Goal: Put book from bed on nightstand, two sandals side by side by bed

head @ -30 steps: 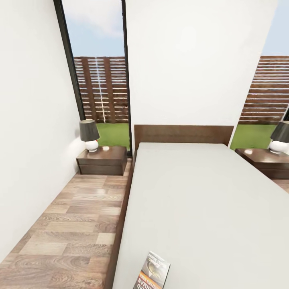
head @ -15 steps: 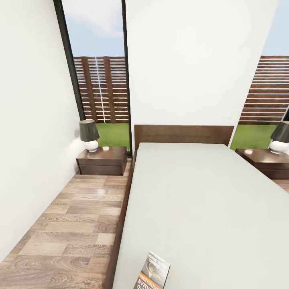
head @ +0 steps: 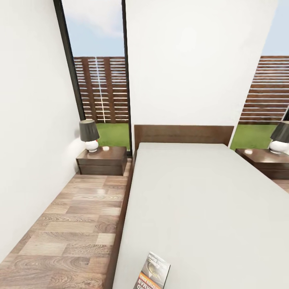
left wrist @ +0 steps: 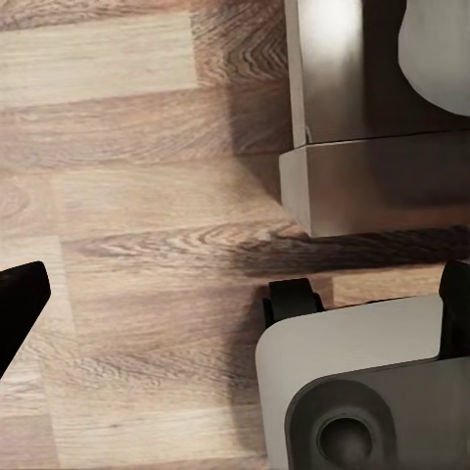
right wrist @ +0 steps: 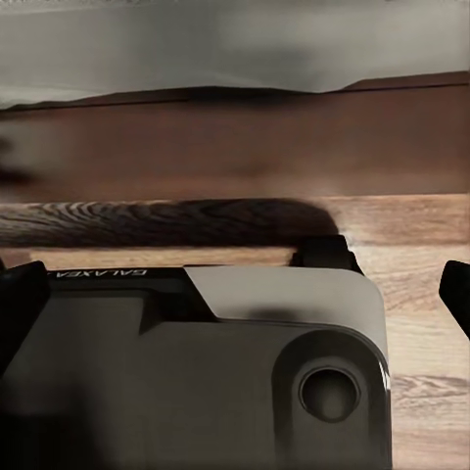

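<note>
book sitting at the foot of the bed

the book (head: 152, 272) lies flat on the pale mattress of the bed (head: 200, 200), near its left edge at the bottom of the head view, cover up. left nightstand (head: 102, 159) with a lamp (head: 89, 135) sits by the headboard; a second nightstand (head: 263, 160) is on the other side. left gripper (left wrist: 235, 313) and right gripper (right wrist: 235, 294) hang over the wood floor (head: 68, 224) with fingers spread wide, gripping nothing.

On the robot's base (right wrist: 196, 372) we read "GALAXEA", reversed; the book (head: 152, 273) shows white cover lettering, cropped but partly legible.
</note>
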You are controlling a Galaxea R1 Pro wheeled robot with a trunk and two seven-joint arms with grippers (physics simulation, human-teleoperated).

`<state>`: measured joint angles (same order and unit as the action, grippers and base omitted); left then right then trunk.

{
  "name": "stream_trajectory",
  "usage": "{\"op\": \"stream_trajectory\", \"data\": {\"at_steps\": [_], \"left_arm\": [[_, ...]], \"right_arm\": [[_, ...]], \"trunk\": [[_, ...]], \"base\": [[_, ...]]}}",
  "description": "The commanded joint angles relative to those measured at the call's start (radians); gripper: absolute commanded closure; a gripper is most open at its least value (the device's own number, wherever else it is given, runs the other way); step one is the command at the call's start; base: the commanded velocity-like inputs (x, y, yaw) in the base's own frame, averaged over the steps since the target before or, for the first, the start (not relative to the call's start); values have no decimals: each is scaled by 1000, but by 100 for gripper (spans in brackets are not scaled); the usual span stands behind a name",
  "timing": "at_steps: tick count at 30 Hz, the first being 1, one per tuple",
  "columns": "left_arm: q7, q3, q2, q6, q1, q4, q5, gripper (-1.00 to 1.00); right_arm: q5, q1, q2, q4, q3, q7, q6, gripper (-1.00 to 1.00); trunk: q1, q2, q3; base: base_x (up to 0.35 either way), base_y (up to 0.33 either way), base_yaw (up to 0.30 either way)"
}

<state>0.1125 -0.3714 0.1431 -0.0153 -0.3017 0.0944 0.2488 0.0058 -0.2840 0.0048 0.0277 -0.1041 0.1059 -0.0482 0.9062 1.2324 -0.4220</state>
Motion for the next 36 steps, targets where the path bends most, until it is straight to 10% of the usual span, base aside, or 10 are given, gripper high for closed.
{"op": "stream_trajectory", "data": {"at_steps": [1, 36], "left_arm": [[3, -8, 1, -2, 0, 1, 10, -100], [3, -9, 0, -1, 0, 1, 10, -100]], "right_arm": [[0, -1, 0, 3, -8, 3, -5, -100], [-7, -1, -2, 4, -11, 3, -4, -100]], "trunk": [[0, 1, -1], [0, 1, -1]], "base": [[0, 0, 0], [0, 0, 0]]}}
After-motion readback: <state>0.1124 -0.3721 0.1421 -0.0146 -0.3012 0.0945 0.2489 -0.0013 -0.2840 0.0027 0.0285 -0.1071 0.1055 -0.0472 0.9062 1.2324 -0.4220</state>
